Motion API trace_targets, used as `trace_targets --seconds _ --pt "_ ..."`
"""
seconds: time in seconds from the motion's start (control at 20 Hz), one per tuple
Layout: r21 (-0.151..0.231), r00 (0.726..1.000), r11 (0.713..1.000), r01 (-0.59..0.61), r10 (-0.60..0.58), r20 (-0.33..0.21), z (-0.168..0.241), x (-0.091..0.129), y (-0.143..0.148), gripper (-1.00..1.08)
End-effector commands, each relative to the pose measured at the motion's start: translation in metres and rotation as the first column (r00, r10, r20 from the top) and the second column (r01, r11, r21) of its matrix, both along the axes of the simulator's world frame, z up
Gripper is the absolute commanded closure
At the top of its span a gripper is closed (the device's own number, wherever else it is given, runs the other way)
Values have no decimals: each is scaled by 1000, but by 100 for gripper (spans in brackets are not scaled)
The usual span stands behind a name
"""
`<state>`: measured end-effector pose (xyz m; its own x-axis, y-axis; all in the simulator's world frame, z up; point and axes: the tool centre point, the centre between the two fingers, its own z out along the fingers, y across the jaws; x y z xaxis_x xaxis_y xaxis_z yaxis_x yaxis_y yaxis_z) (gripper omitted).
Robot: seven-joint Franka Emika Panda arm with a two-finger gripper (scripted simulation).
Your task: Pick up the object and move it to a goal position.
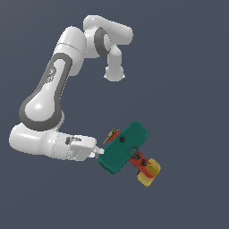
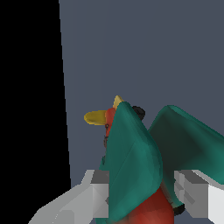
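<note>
Teal-green wings dominated both views: we saw the toy biplane [image 1: 125,150] at the end of the white arm [image 1: 49,107], its red body [image 1: 142,162] and yellow tail [image 1: 150,173] pointing toward the exterior view's lower right and its yellow propeller [image 1: 112,135] lying on the side nearer the arm. In the wrist view, the claw [image 2: 146,197] stood with one grey finger [image 2: 98,194] on each side of the near wing and the red fuselage, the fingers still open with space between them, so we judged the claw merely straddling the biplane rather than clamped on it. The plain grey ground gave no shadow or contact cue, and we could not tell what the toy rested on; no goal marker appeared in either view. We judged the step in hand to be closing the claw on the biplane. To do it well, we advised closing the fingers evenly, since the grip would lie on a thin, curved wing and a rounded body that could twist between the pads, and afterwards moving the wrist smoothly without sudden rotation, so the long tail end did not lever the toy loose.
</note>
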<state>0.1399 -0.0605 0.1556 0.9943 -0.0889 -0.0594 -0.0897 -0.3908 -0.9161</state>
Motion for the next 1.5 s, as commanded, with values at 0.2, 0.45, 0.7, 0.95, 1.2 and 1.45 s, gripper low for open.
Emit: trace_targets --seconds 0.2,0.45,0.7,0.95,1.2,1.45 --pt "27 1000 1000 4 -4 15 -1 2 2 -20" --pt "57 1000 998 11 -13 27 1 5 5 -20" --pt "80 999 997 18 -21 38 0 6 2 -20" --pt "112 998 993 26 -32 54 -3 7 -3 -20" --pt "133 997 991 32 -40 64 -4 8 -6 -20" --pt "134 997 991 32 -41 64 -5 8 -7 -20"
